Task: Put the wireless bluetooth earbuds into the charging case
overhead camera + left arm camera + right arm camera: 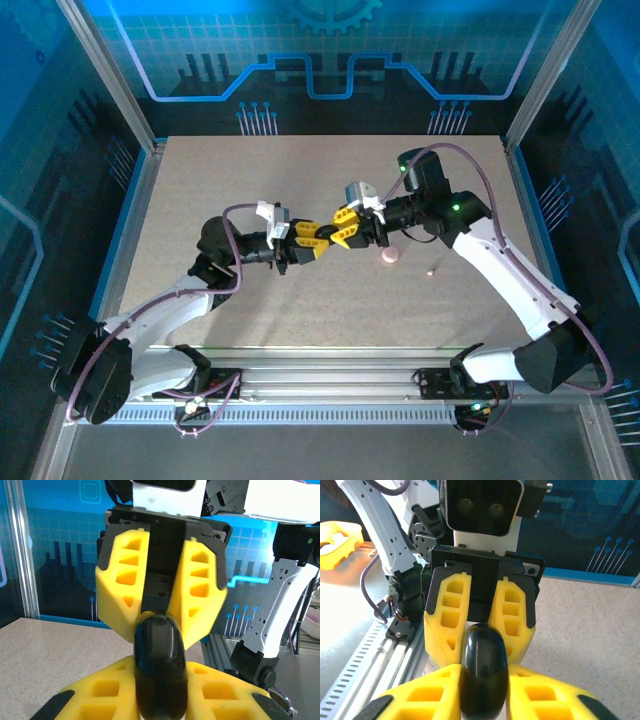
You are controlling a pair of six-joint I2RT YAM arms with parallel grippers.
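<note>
Left gripper (322,244), right gripper (338,238) both clamping black oval object (483,665), round pale pink object nearby

A beige speckled table (250,170) sits inside blue circuit-patterned walls (200,40) with aluminium posts (108,70).

Robot lab cell: aluminium frame (103,72), blue circuit-print walls (420,40), tabletop (300,180).

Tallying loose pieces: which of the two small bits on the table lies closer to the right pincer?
The round pale pink object, close beside the right pincer; the tiny pale bit lies farther right.
</note>
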